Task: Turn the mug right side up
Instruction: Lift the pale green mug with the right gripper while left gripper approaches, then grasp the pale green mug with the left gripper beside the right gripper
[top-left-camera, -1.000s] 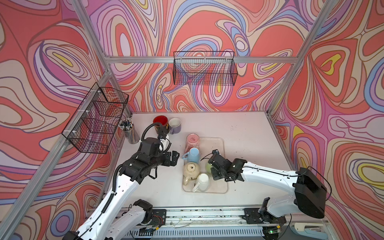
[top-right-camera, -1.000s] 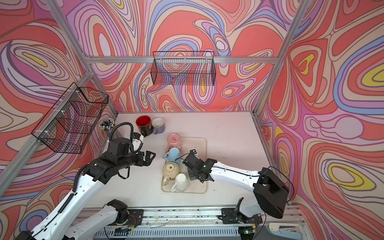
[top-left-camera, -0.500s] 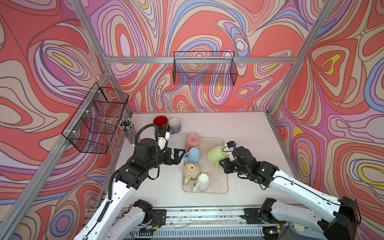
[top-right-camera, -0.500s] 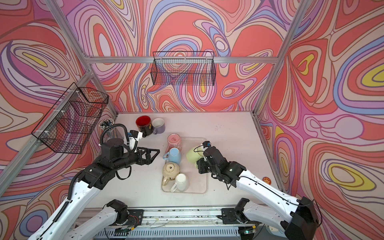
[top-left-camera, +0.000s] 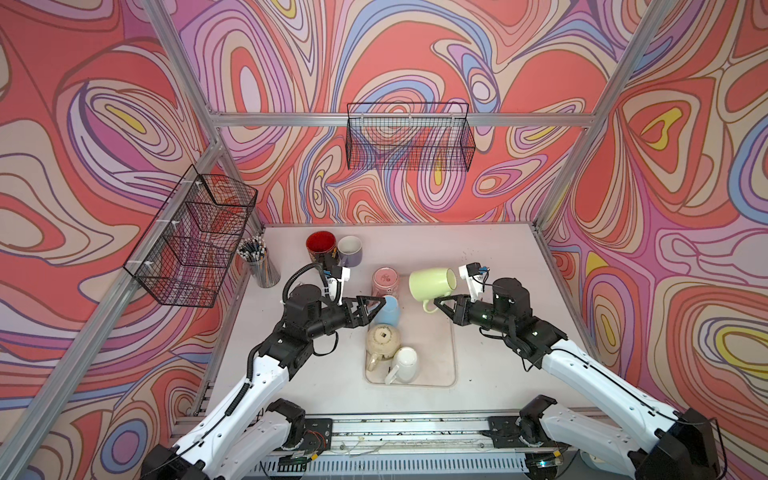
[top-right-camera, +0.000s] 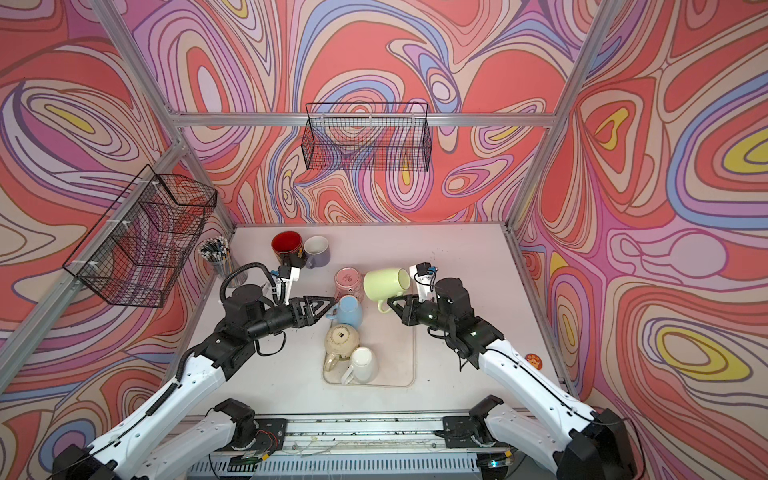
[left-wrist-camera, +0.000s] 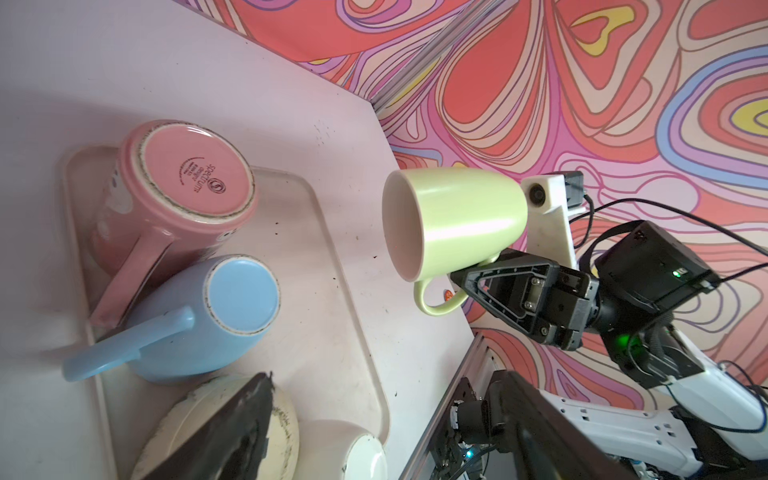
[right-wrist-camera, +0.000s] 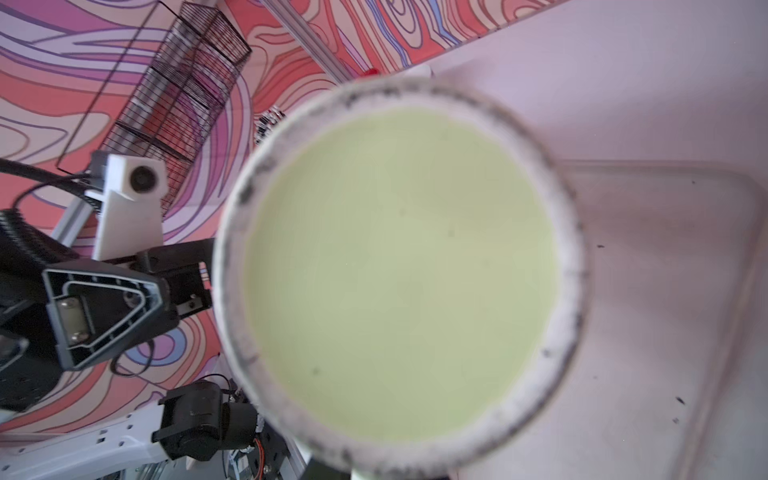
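Observation:
The light green mug (top-left-camera: 430, 284) (top-right-camera: 384, 284) hangs in the air above the tray's far end. It lies on its side with its mouth toward the left arm and its handle downward. My right gripper (top-left-camera: 438, 305) (top-right-camera: 395, 305) is shut on the handle, as the left wrist view shows at the mug (left-wrist-camera: 465, 220) and gripper (left-wrist-camera: 461, 278). The mug's green base (right-wrist-camera: 399, 274) fills the right wrist view. My left gripper (top-left-camera: 380, 303) (top-right-camera: 332, 305) (left-wrist-camera: 382, 376) stands open, level with the blue mug, pointing at the green mug with a gap between them. It holds nothing.
On the tray (top-left-camera: 453, 365) sit an upside-down pink mug (top-left-camera: 385, 280), a blue mug (top-left-camera: 386, 309), a cream pot (top-left-camera: 382, 338) and a white mug (top-left-camera: 405, 361). Red (top-left-camera: 321, 245) and purple (top-left-camera: 349, 249) mugs and a pencil cup (top-left-camera: 257, 259) stand at the back left. Wire baskets (top-left-camera: 195, 237) (top-left-camera: 409, 137) hang on the walls.
My right gripper has lifted the green mug off the tray and turned it onto its side. My left gripper has reached rightward toward it, alongside the blue mug.

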